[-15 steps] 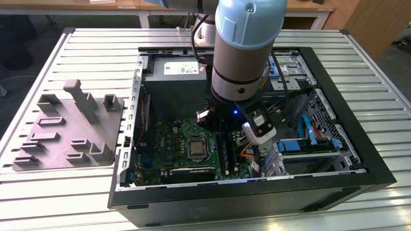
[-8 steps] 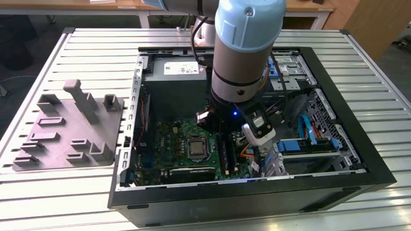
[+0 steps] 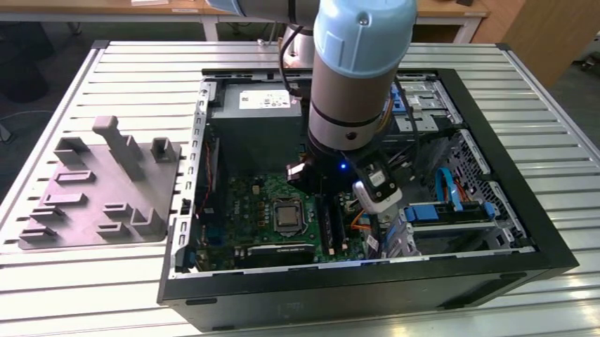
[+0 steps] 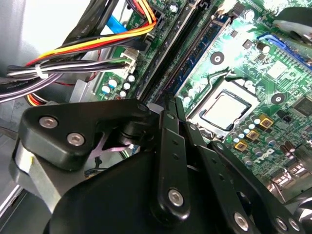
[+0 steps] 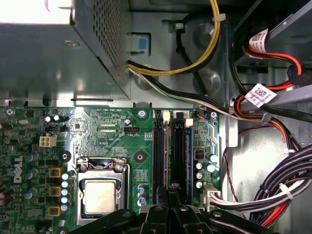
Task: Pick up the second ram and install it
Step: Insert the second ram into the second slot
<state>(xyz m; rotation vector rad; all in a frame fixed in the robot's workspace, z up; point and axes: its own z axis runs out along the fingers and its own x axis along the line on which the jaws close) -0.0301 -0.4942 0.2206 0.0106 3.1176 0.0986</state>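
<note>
Right over the memory slots (image 5: 170, 151), the gripper (image 5: 168, 196) hangs inside the PC case (image 3: 375, 289).
From where I stand, the 1 arm reaches down into the case on the bench (image 3: 140, 63). In the first wrist view the gripper's jaws are drawn together at the near end of the slots, their seam in line with the slots' long axis. Whether the second ram is pinched edge-on between them, I cannot tell.

One open computer case (image 3: 375, 282), one motherboard (image 5: 107, 127), one processor socket (image 5: 100, 195), one power supply (image 5: 39, 63). Two black memory slots (image 5: 158, 156); three yellow square components (image 5: 54, 191). One grey fixture tray (image 3: 94, 200), exterior view's left.
</note>
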